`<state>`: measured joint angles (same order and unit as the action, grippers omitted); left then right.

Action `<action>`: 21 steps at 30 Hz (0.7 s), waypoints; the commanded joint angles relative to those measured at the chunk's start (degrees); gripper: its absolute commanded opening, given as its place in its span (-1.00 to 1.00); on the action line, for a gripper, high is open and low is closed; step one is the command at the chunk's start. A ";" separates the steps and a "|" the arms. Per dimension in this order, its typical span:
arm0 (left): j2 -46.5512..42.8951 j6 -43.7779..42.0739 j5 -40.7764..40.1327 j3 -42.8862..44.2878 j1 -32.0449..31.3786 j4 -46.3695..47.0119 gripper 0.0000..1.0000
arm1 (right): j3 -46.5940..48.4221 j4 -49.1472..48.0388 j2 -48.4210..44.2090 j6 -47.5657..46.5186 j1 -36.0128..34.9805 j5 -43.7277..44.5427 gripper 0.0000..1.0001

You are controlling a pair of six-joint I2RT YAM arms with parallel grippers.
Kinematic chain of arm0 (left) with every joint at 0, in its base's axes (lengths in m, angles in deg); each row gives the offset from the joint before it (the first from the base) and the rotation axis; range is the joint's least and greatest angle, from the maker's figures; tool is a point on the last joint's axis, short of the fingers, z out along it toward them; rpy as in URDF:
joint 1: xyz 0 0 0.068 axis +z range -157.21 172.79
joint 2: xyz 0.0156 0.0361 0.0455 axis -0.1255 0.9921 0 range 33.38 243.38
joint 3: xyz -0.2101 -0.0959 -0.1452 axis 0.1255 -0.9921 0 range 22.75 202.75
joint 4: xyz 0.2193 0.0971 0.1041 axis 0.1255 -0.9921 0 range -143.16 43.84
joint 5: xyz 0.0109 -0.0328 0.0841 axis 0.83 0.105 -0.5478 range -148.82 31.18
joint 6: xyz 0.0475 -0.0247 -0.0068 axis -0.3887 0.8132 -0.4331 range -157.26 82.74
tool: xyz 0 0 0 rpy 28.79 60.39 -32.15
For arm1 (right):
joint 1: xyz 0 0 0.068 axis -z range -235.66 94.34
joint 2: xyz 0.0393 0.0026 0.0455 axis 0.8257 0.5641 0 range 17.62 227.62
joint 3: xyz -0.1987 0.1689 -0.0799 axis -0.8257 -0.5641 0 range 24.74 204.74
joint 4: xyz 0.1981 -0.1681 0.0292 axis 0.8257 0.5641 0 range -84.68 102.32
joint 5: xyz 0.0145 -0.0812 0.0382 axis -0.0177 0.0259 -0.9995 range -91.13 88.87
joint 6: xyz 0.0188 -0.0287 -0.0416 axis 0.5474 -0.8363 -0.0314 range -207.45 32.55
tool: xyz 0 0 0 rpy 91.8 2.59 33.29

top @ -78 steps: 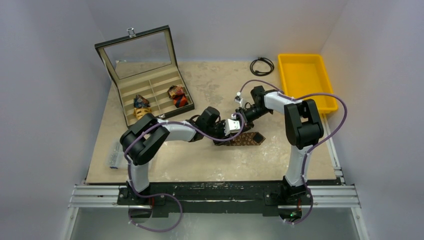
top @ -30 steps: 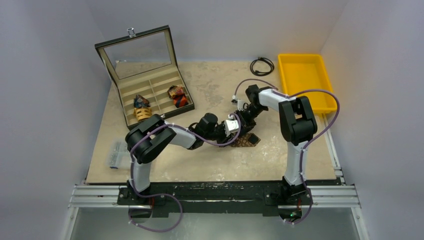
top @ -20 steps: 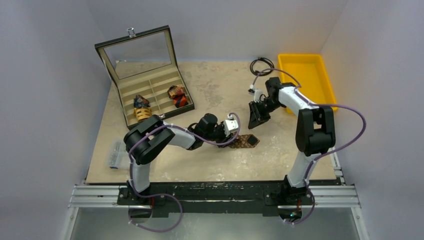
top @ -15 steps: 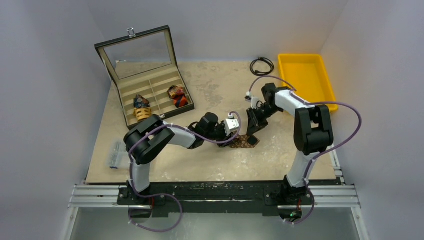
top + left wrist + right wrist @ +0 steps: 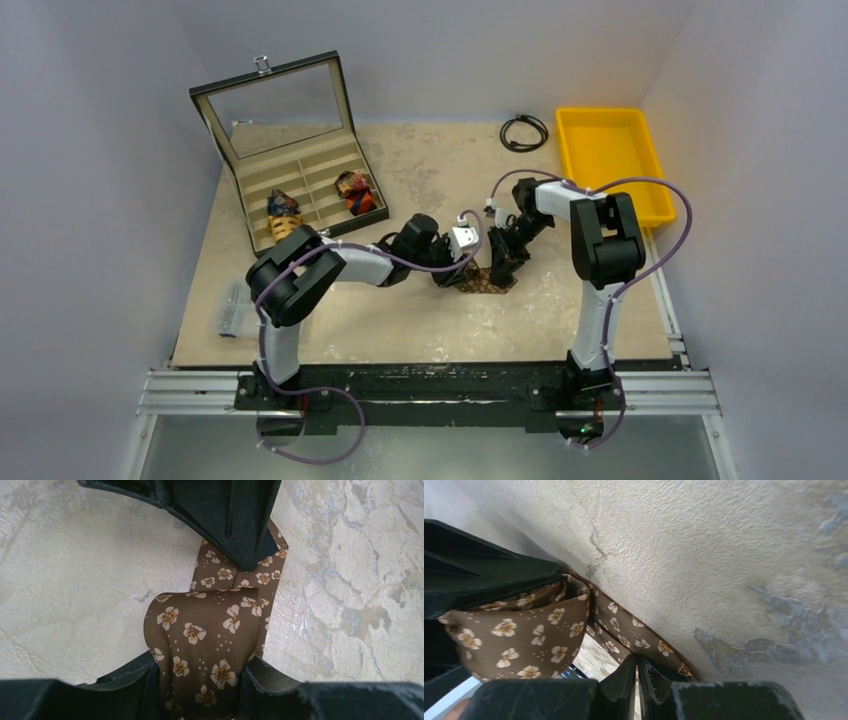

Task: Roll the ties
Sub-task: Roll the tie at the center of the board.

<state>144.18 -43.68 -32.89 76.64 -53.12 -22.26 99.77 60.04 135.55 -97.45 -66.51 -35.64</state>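
Note:
The brown tie (image 5: 488,283) with small light flowers lies mid-table, partly rolled. My left gripper (image 5: 453,270) is shut on the rolled part (image 5: 202,640), which sits between its fingers (image 5: 125,680). A short flat tail (image 5: 240,575) runs out from the roll. My right gripper (image 5: 503,264) stands on that tail's end with its jaws closed together on the fabric (image 5: 644,647); it shows in the left wrist view (image 5: 235,525) too. Four rolled ties, a blue one, a yellow one (image 5: 283,215) and two red-orange ones (image 5: 355,192), sit in the open case (image 5: 300,165).
A yellow tray (image 5: 605,150) stands at the back right. A black cable loop (image 5: 524,131) lies beside it. A clear plastic packet (image 5: 230,308) lies near the table's left edge. The case's glass lid (image 5: 275,100) stands upright.
My right arm swung away toward the yellow tray, then came back down onto the tie's tail. The loose tail has become shorter. My left gripper stayed on the roll.

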 commanded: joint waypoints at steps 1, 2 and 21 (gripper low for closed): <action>-2.84 -2.23 5.72 4.40 2.08 -5.67 -0.91 | 2.22 -7.94 3.71 -1.61 0.05 11.94 -0.86; -3.36 -3.81 6.41 4.73 2.13 -6.88 -0.90 | 2.72 -7.89 4.05 -1.64 0.05 12.59 -0.86; 2.14 -14.28 -4.75 4.79 -0.96 -23.69 -0.78 | 8.00 -3.47 1.04 -3.58 0.30 2.12 -0.50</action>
<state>143.26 -57.01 -32.74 81.06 -53.86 -35.98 107.55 63.99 139.97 -96.64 -67.17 -35.37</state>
